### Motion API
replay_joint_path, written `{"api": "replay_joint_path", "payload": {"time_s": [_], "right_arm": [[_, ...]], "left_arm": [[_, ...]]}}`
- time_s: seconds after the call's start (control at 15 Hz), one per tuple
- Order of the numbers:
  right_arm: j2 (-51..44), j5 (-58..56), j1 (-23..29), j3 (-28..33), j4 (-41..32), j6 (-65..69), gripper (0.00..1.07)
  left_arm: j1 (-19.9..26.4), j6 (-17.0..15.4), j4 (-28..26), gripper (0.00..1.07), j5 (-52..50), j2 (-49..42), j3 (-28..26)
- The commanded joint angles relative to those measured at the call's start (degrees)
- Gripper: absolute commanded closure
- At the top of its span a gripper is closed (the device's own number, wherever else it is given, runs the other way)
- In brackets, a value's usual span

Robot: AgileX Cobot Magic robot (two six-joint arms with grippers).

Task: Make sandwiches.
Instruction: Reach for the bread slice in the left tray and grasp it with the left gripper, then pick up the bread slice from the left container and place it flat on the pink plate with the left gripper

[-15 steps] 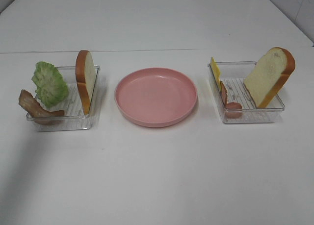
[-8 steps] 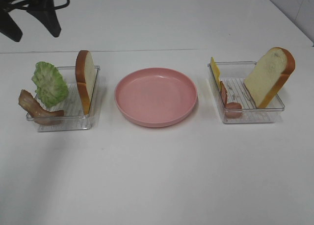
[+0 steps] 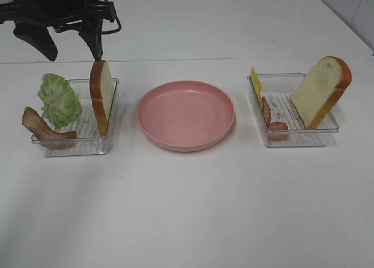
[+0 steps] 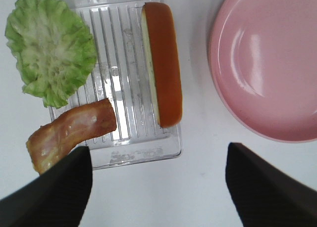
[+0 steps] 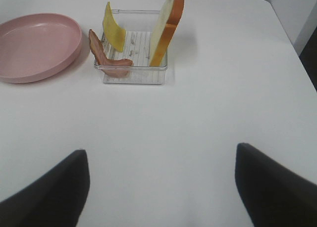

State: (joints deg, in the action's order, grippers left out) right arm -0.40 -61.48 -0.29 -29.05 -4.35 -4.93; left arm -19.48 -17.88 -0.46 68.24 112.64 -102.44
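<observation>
In the left clear tray (image 3: pixel 76 146) a bread slice (image 3: pixel 101 96) stands on edge, with a green lettuce leaf (image 3: pixel 58 98) and a brown bacon strip (image 3: pixel 44 128) leaning on the tray's left side. The left wrist view looks down on the bread (image 4: pixel 163 64), lettuce (image 4: pixel 49 49) and bacon (image 4: pixel 69 133). My left gripper (image 3: pixel 69 45) hangs open above and behind this tray, holding nothing. The right tray (image 3: pixel 298 141) holds a leaning bread slice (image 3: pixel 321 91), yellow cheese (image 3: pixel 256 84) and bacon (image 3: pixel 272 121). My right gripper (image 5: pixel 161 192) is open, well short of that tray (image 5: pixel 133 77).
A pink round plate (image 3: pixel 186 114) lies between the two trays with nothing on it. The white table runs wide in front of the trays. A seam in the tabletop crosses behind them.
The left arm has come into the exterior view from the top left and moved right, toward the left tray. Food, trays and plate have not moved.
</observation>
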Motion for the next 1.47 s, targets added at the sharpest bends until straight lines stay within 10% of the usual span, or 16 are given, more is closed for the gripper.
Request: {"api": "replay_joint_path", "payload": {"time_s": [0.07, 1.0, 1.47], "right_arm": [[-0.7, 0.6, -0.3, 0.1, -0.1, -0.4, 0.31], [-0.7, 0.6, -0.3, 0.1, -0.1, -0.4, 0.31], [-0.7, 0.6, -0.3, 0.1, -0.1, -0.4, 0.31]], "left_arm": [[-0.3, -0.7, 0.9, 0.35, -2.5, 2.3, -0.4], [-0.3, -0.5, 1.4, 0.49, -10.3, 10.7, -1.0], [-0.3, -0.2, 2.2, 1.07, -10.5, 10.5, -1.0]]}}
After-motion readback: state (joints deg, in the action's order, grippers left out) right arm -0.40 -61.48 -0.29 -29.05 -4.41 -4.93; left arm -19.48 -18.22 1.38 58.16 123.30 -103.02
